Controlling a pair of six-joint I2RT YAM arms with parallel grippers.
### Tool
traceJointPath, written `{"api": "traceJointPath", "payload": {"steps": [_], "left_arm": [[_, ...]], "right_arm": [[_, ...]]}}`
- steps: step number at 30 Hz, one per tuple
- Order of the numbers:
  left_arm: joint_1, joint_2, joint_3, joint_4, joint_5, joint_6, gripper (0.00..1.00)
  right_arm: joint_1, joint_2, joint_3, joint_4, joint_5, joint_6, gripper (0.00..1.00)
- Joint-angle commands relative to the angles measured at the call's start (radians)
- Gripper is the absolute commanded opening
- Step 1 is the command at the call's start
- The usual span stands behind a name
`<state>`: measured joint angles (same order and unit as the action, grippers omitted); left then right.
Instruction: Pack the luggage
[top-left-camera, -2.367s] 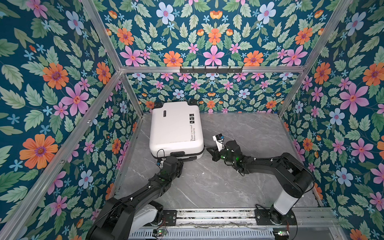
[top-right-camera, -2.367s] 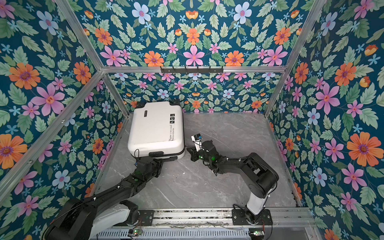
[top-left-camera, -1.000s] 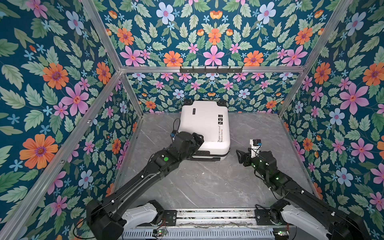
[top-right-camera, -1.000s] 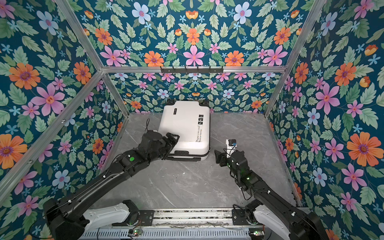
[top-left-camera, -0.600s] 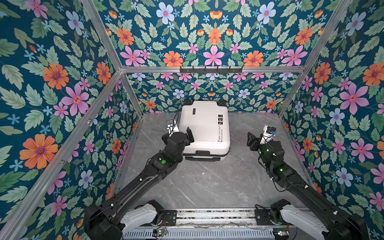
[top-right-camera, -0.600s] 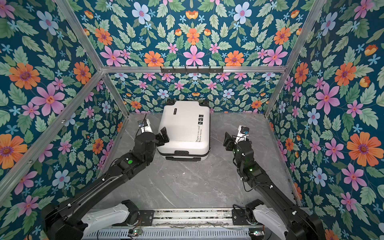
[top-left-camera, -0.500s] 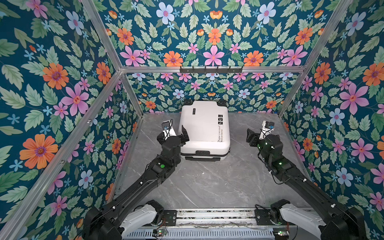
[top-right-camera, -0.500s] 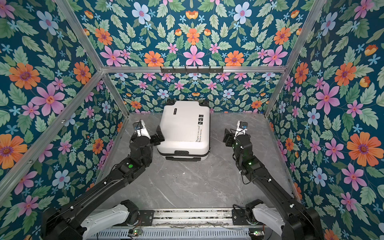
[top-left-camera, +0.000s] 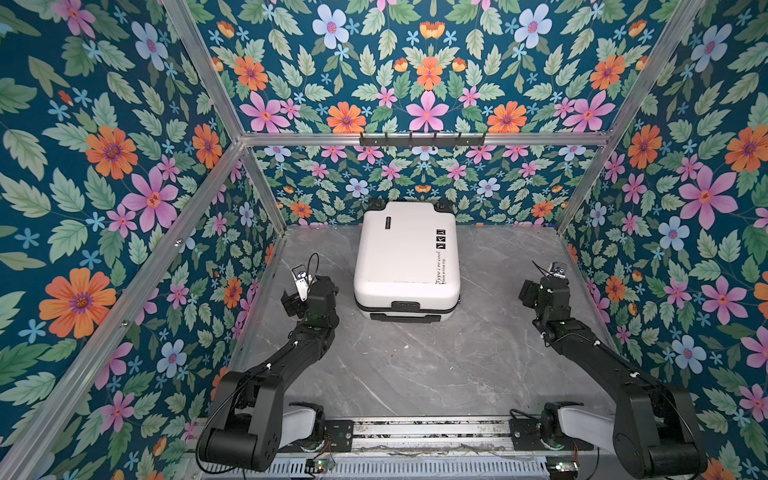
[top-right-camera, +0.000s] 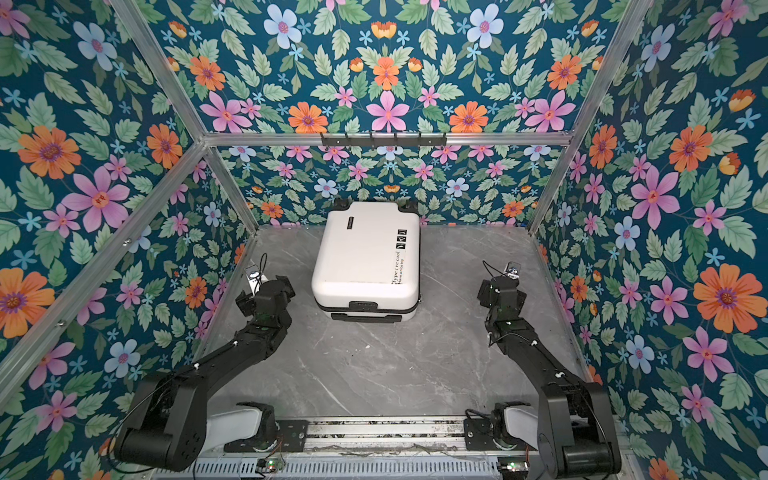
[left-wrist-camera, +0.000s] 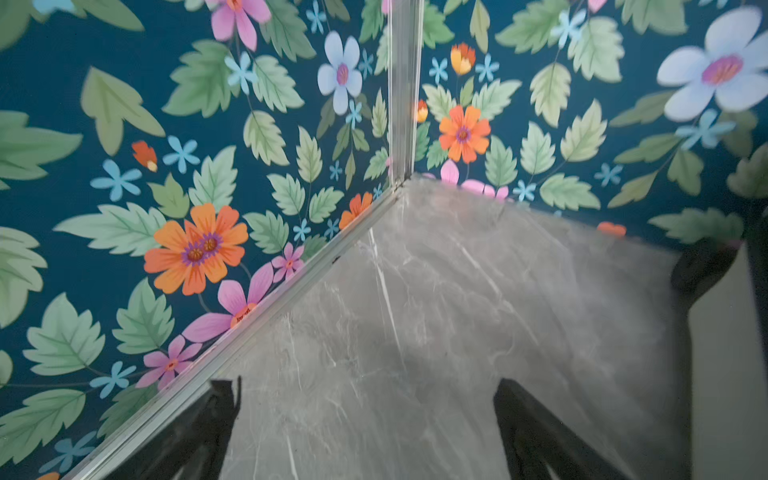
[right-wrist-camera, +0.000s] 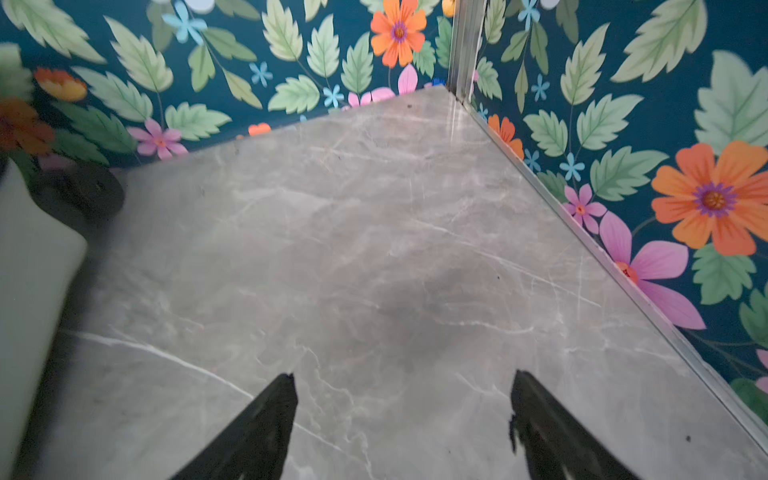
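the luggage (top-left-camera: 407, 257) (top-right-camera: 365, 257) lies shut, shell up, on the table (top-left-camera: 415, 365), wheel end toward the back wall. its inside is hidden. each wrist view catches only a blurred white edge of it and one wheel (left-wrist-camera: 702, 266) (right-wrist-camera: 79, 195). the left gripper (top-left-camera: 309, 297) (left-wrist-camera: 365, 399) hangs left of the luggage and the right gripper (top-left-camera: 540, 291) (right-wrist-camera: 403, 386) right of it. both are apart from it, jaws spread wide on nothing. a second ago the left one was at its near left corner. both have drawn off sideways and the luggage has stayed put.
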<state>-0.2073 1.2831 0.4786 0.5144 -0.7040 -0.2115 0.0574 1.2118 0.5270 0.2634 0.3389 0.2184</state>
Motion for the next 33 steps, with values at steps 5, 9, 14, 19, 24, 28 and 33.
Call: {"api": "traceJointPath", "payload": {"steps": [5,9,14,19,24,28,33], "left_arm": [[0.018,0.15,-0.116,0.37,0.092,0.086,0.99],[0.03,0.208,-0.102,0.427,0.178,0.169,0.99],[0.095,0.233,-0.2,0.652,0.329,0.209,0.99],[0.124,0.354,-0.248,0.891,0.422,0.231,0.99],[0.157,0.334,-0.205,0.765,0.455,0.186,0.99],[0.161,0.334,-0.212,0.782,0.456,0.189,1.0],[0.16,0.335,-0.212,0.785,0.453,0.194,1.0]], "right_arm": [[-0.002,0.063,-0.087,0.234,-0.035,-0.128,0.85],[-0.011,0.088,-0.203,0.488,-0.12,-0.167,0.86],[-0.014,0.221,-0.278,0.734,-0.165,-0.182,0.87],[-0.02,0.239,-0.242,0.688,-0.142,-0.169,0.89],[-0.037,0.231,-0.227,0.646,-0.16,-0.152,0.99],[-0.039,0.232,-0.229,0.65,-0.163,-0.151,0.99],[-0.039,0.232,-0.229,0.65,-0.163,-0.152,0.99]]}}
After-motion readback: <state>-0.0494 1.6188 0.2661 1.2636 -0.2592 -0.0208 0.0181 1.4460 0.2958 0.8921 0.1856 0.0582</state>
